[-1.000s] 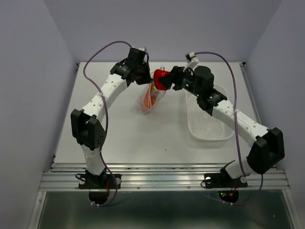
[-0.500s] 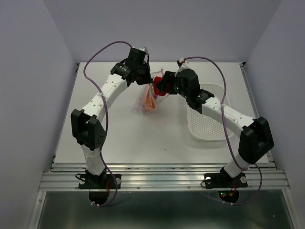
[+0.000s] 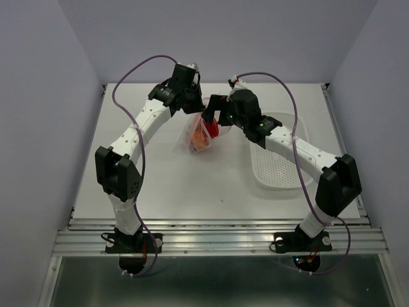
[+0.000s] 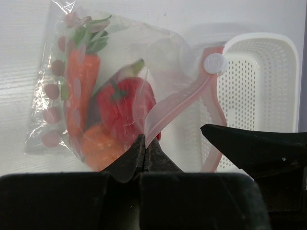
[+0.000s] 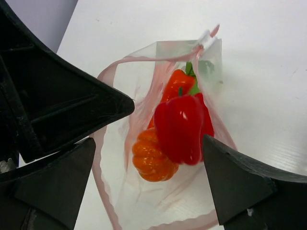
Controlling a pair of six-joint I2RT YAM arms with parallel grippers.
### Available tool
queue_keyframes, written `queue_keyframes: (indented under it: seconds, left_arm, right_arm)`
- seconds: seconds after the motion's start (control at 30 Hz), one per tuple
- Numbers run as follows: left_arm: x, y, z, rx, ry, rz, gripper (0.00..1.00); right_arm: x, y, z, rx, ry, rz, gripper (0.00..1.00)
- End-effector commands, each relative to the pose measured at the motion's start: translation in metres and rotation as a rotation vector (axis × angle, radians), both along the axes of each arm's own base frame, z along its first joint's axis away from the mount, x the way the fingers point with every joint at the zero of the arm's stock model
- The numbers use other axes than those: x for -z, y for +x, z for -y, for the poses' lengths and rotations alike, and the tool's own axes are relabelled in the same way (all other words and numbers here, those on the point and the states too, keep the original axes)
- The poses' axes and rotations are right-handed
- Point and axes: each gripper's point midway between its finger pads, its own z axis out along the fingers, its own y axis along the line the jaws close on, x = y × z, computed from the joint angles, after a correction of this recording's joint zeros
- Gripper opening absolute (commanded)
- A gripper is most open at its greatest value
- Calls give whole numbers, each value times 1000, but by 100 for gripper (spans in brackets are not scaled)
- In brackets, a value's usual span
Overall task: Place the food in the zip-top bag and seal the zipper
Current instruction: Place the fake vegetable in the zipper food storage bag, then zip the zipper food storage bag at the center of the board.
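Left gripper (image 4: 145,146): fingers pressed together on the clear film at the mouth of the zip-top bag (image 4: 158,52), holding that edge up. The bag hangs below and beyond the fingertips.

Right gripper (image 5: 148,138): fingers spread wide, gripping nothing, poised over the open bag mouth. The red pepper (image 5: 178,127) sits between and below the fingers, touching neither. In the left wrist view it shows through the film, inside the bag.

Under the pepper: orange fruit (image 5: 149,160) and carrot (image 4: 82,91), green top toward the dotted end. A dark shape shows behind the pepper; cannot identify it.

Zipper (image 4: 184,98) is unsealed, its two pink strips bowed apart, with the white slider tab (image 4: 215,63) at the end nearest the basket. The white perforated basket (image 4: 261,81) lies on the table (image 3: 192,185) just beyond the bag, on the right arm's side.

Both arms reach forward to the far middle of the table, their wrists close together over the bag, the right one pitched downward.
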Motion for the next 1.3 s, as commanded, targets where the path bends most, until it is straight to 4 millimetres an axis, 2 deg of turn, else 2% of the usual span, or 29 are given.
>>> queue_keyframes:
  seconds: [0.0,0.13,0.23,0.27,0.37,0.4,0.53,0.57,0.6,0.63,0.7,0.73,0.8,0.87,0.9,0.93,0.97,1.0,1.03,1.1,1.13,1.17,1.23,1.27]
  left_arm:
    - [-32,-4,3,17,-43,68,0]
    - [-30,-5,3,26,-41,62,0]
    - [-31,-5,2,30,-36,68,0]
    - [-31,-5,2,33,-32,68,0]
    - [-32,-9,-2,48,-15,73,0]
    - [-30,-12,-1,72,-6,73,0]
    - [-28,-21,-3,117,6,76,0]
    - [-20,-25,-2,148,13,68,0]
    - [-26,-32,5,201,-20,82,0]
    - [-17,-37,4,237,-6,75,0]
    - [-22,-45,7,284,-25,90,0]
    - [-19,-49,6,301,-21,87,0]
    - [-26,-60,9,390,-31,123,0]
    - [-22,-73,11,460,-34,125,0]
    - [-28,-78,9,487,-30,154,0]
    - [-22,-82,7,502,-23,146,0]
    - [-22,-85,5,509,-20,155,0]
    - [-30,-88,3,516,-24,189,0]
    - [-25,-92,1,523,-19,183,0]
    - [-28,-97,-2,523,-22,193,0]
    - [-25,-99,-3,526,-24,183,0]
    - [-25,-101,-3,531,-29,180,0]
    - [-21,-106,-2,552,-36,171,0]
    - [-24,-108,-2,559,-44,183,0]
  right_arm:
    - [-36,0,-3,-15,19,74,99]
    - [-48,-9,-8,-91,9,112,100]
    - [-73,-23,-9,-182,-10,191,100]
    - [-87,-31,-8,-215,-8,230,100]
    - [-120,-36,9,-238,-13,324,100]
    - [-126,-30,23,-222,-23,348,100]
    - [-146,-27,52,-255,-36,422,100]
    - [-147,-23,64,-272,-39,430,100]
    - [-147,-21,70,-279,-49,437,100]
    - [-144,-14,84,-276,-86,458,100]
    - [-141,-16,88,-331,-114,487,100]
    - [-139,-13,94,-358,-176,533,100]
    - [-125,-22,96,-488,-203,572,100]
    - [-117,-31,96,-609,-256,650,100]
    - [-108,-43,95,-698,-239,667,100]
    - [-105,-48,93,-757,-276,725,100]
    - [-99,-55,94,-807,-267,736,100]
    - [-90,-58,93,-832,-267,735,100]
    - [-85,-59,92,-864,-303,778,100]
    - [-69,-69,90,-934,-289,763,100]
    - [-62,-68,89,-969,-317,792,100]
    - [-46,-74,87,-1018,-283,739,100]
    - [-38,-75,87,-1093,-345,816,100]
    - [-21,-89,88,-1154,-315,753,100]
